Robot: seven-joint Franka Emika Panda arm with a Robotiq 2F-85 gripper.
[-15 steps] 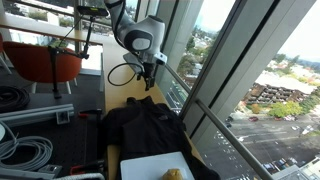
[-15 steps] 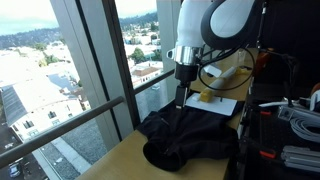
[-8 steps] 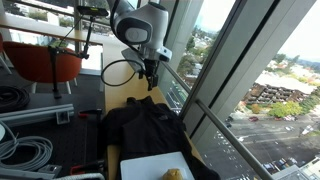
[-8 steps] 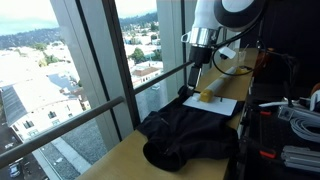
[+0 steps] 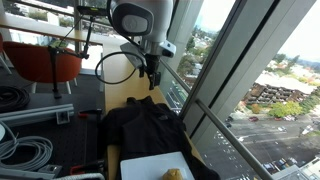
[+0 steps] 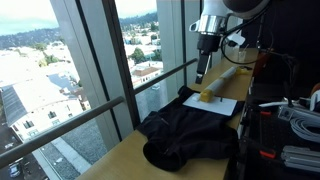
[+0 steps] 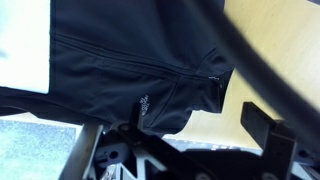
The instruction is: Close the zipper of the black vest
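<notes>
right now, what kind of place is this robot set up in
Probably an office or lab high up in a tall building: big windows look down on city rooftops, an orange chair stands near the wooden table, and coiled cables lie beside it.

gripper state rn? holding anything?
Gripper: open and empty, hanging above the black vest without touching it.
</notes>
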